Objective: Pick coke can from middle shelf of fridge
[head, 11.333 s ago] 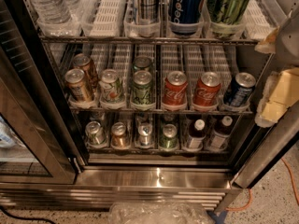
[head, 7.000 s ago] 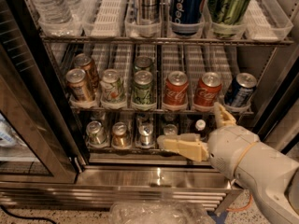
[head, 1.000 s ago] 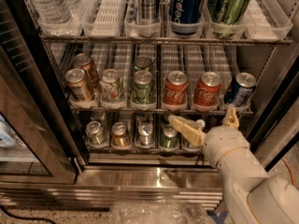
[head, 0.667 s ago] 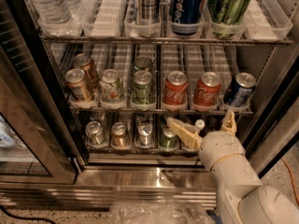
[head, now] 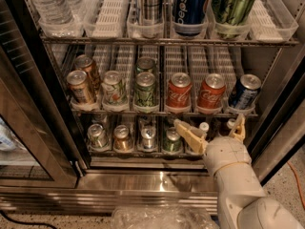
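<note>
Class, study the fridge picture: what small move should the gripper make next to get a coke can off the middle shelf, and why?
Probably lift straight up. The gripper hangs open in front of the bottom rack, below the middle shelf and roughly under the right-hand coke can; it must reach can height before advancing.

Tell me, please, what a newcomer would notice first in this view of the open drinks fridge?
The cream two-finger gripper at lower right draws the eye, fingers open, just below the front edge of the middle wire shelf of the stainless-steel fridge. Directly above it on that shelf stand the left red aluminium Coca-Cola can and the right red aluminium Coca-Cola can, with a short dark blue Pepsi can beside them on the right.
</note>
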`<state>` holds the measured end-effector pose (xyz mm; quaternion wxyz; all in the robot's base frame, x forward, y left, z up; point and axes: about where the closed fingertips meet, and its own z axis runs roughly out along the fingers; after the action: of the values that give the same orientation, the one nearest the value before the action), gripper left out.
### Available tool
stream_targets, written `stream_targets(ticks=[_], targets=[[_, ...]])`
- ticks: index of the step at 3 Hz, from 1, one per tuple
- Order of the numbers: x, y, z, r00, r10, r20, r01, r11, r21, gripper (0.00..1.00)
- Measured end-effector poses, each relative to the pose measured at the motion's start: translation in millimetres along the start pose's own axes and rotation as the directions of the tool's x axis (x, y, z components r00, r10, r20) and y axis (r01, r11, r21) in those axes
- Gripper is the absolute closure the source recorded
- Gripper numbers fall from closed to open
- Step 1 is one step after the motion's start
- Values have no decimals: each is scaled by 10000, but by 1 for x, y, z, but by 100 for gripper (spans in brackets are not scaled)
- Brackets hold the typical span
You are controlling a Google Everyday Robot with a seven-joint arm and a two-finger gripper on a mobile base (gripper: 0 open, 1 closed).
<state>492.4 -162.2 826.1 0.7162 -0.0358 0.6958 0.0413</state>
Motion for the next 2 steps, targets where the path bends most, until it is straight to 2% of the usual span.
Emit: stream_targets(ticks=[1, 2], targets=[[0, 0, 0, 10000, 0, 0, 0, 10000, 0, 19], [0, 0, 0, 10000, -2, 2, 2, 10000, 0, 52]])
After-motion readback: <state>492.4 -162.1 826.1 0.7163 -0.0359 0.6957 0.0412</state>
